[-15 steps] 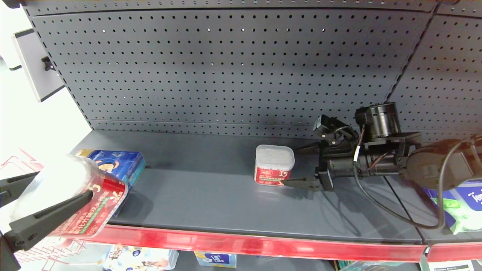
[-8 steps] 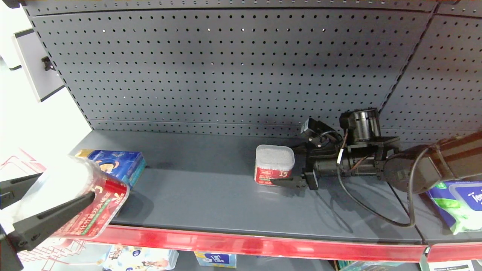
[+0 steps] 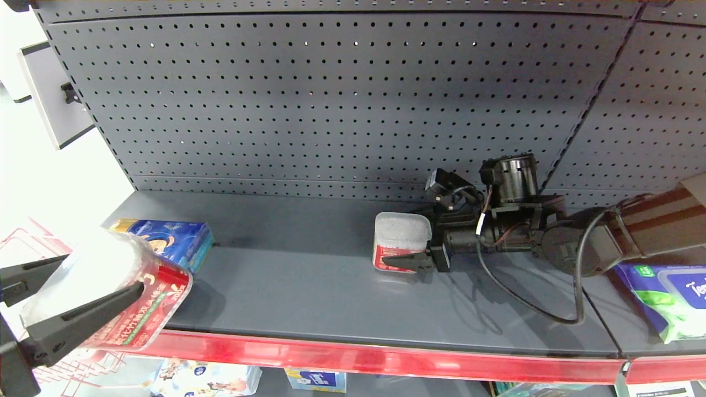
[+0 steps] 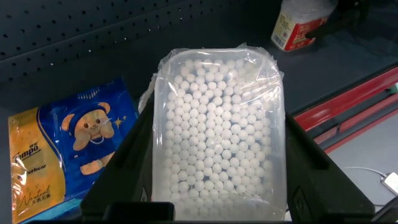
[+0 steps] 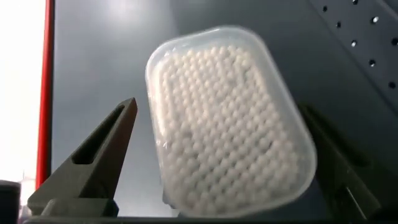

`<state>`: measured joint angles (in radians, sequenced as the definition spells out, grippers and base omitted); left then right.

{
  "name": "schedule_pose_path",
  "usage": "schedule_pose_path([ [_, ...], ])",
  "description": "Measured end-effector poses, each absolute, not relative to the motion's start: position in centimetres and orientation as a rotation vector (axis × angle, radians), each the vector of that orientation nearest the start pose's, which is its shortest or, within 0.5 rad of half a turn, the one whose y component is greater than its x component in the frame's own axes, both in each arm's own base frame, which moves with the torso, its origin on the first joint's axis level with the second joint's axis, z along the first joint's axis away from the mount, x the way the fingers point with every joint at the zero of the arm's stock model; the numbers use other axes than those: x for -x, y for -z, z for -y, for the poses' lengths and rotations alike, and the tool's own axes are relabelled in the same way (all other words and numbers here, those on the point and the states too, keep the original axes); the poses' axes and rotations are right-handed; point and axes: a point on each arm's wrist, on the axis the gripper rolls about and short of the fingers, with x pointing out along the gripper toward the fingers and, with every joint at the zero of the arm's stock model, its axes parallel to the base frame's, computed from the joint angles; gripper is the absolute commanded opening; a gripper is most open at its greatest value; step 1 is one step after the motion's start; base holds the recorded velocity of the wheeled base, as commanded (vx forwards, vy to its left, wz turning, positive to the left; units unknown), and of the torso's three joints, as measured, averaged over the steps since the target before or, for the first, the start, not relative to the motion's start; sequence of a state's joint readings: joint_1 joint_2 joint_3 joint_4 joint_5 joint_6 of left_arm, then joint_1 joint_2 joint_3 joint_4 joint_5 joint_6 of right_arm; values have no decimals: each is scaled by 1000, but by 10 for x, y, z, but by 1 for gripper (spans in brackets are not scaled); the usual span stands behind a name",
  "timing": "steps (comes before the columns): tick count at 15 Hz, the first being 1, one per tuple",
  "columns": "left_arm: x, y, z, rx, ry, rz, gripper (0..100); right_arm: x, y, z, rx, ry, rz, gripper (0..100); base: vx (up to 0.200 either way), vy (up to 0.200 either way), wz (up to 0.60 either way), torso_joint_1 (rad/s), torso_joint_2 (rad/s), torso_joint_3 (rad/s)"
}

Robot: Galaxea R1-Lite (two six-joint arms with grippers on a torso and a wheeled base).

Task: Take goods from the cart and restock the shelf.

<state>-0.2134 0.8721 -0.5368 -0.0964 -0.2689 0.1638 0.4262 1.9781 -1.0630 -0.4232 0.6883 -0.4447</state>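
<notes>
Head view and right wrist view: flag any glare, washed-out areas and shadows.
Head view: white washout left of the shelf, glare streaks on its red front edge, faint shadows under the right arm. Right wrist view: washout beyond that edge.

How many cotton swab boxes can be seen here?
2. One box is held by the left gripper at the shelf's front left; the other box stands mid-shelf between the right gripper's open fingers.
</notes>
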Motion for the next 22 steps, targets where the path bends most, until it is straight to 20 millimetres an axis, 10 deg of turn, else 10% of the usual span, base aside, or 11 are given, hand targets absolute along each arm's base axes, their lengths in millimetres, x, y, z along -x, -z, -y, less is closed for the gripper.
schedule_pose_path([
  [1, -92, -219, 26, -154, 498, -202, 0, -332, -136, -170, 323, -1188, -261, 100, 0, 0, 0, 0, 0, 0],
  [2, -92, -219, 26, -153, 498, -203, 0, -332, -136, -171, 322, -1191, -263, 0, 0, 0, 0, 0, 0, 0],
  [14, -92, -220, 26, -154, 499, -199, 0, -327, -132, -170, 318, -1220, -274, 0, 0, 0, 0, 0, 0, 0],
  [22, -92, -220, 26, -152, 501, -196, 0, -269, -122, -159, 344, -1325, -325, 0, 0, 0, 0, 0, 0, 0],
])
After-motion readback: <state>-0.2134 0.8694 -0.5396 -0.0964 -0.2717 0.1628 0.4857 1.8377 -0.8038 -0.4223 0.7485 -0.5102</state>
